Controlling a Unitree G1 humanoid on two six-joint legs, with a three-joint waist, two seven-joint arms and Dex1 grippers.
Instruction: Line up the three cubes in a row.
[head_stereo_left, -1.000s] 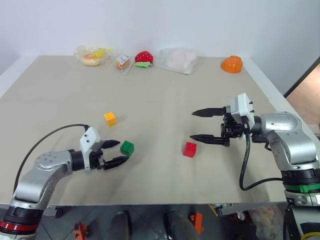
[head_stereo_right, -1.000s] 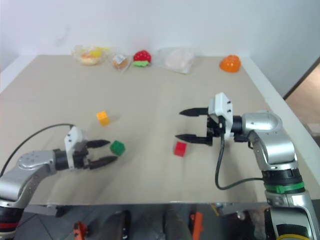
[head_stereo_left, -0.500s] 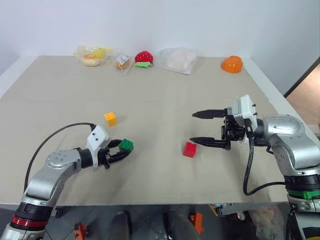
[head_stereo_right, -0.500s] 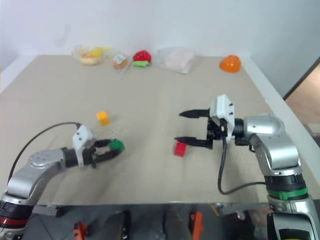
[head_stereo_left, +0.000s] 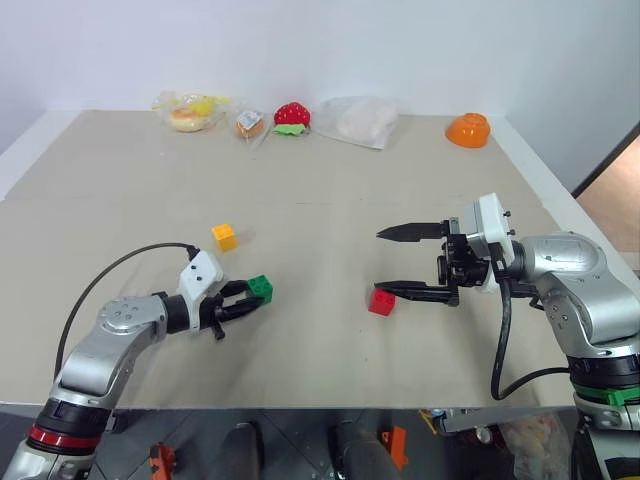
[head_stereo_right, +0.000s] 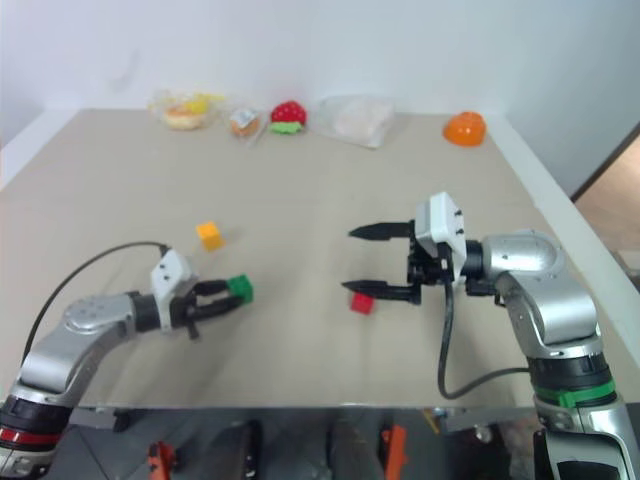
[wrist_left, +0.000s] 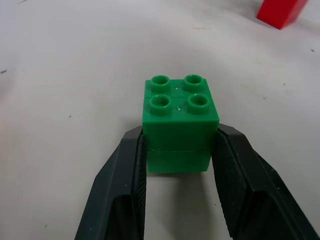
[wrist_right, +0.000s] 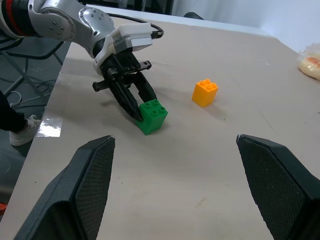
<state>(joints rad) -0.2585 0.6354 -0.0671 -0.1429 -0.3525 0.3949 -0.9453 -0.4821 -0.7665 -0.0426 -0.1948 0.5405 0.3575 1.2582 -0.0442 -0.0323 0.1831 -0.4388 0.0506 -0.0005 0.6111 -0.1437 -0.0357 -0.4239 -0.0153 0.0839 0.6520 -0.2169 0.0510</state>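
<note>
The left gripper (head_stereo_left: 247, 300) has its two black fingers (wrist_left: 131, 185) clamped on the sides of the green cube (head_stereo_left: 260, 288), studs up, down low at the near left of the beige table (head_stereo_left: 320, 180). The yellow-orange cube (head_stereo_left: 224, 236) sits just beyond it, a little further left and apart from it. Over to the right, the red cube (head_stereo_left: 380, 301) lies on the table by itself, well apart from the other two. The right gripper (head_stereo_left: 397, 262) hangs above it with its fingers spread wide, gripping nothing; the lower finger's tip is right by the red cube, and I can't tell if it touches. Along the far edge stand a strawberry toy (head_stereo_left: 291, 116), some clear bags with food (head_stereo_left: 186, 112) and an orange bowl (head_stereo_left: 467, 129).
</note>
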